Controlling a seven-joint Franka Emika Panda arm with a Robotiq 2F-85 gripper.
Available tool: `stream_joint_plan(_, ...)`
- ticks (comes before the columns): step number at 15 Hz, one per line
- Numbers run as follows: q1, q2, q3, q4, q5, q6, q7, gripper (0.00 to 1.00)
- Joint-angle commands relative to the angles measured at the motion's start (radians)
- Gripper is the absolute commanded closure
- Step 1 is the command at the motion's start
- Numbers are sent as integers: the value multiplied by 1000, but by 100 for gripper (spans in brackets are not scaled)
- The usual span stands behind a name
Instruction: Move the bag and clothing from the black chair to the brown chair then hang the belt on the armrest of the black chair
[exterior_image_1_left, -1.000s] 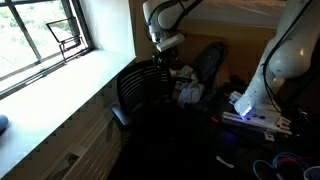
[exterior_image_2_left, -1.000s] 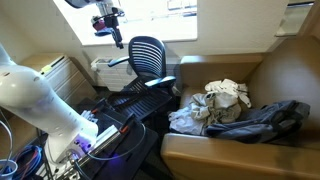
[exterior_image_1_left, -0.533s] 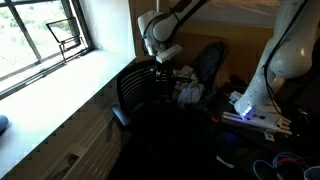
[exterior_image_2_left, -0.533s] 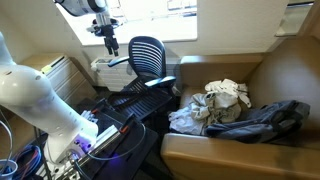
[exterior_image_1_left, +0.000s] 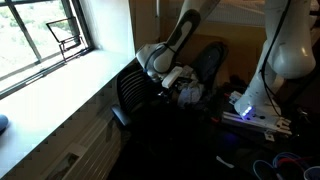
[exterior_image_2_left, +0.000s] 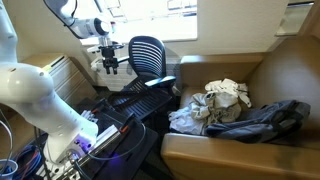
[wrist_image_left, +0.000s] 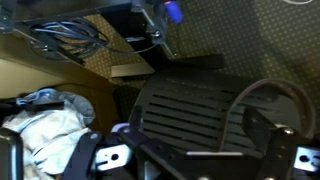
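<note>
Seems at the belt step: hovers with pincer (wrist_image_left: 190, 150) spread wide just beside the ribbed back of the black chair (exterior_image_2_left: 147, 55), a brownish loop, possibly the belt (wrist_image_left: 262, 84), just ahead, clothing (exterior_image_2_left: 225, 97) and bag (exterior_image_2_left: 265, 120) well away on the brown chair (exterior_image_2_left: 290, 75); next calls for pinching that loop.

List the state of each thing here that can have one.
Gripper: jaws open, holding nothing.
Black chair: upright, backrest off to the side of the jaws.
Brown chair: seat occupied.
Clothes: crumpled heap on the brown chair's seat.
Bag: slumped beside the clothes, touching them.
Belt: looped beside the black chair's backrest, not gripped; what it rests on is unclear.
</note>
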Motion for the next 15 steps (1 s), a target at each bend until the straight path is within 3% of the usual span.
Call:
stream_joint_plan(1, 24, 6, -28, 3, -33, -1, 27, 0)
stream_joint_plan(4, 27, 35, -37, 39, -16, -37, 64, 0)
stream_joint_plan(8, 43, 254, -34, 90, 40, 80, 77, 0)
stream_joint_plan(11, 92, 379, -64, 136, 44, 130, 147, 0)
stream_joint_plan(13, 139, 414, -90, 155, 39, 146, 253, 0)
stream_joint_plan(15, 120, 415, -75, 141, 39, 142, 215, 0)
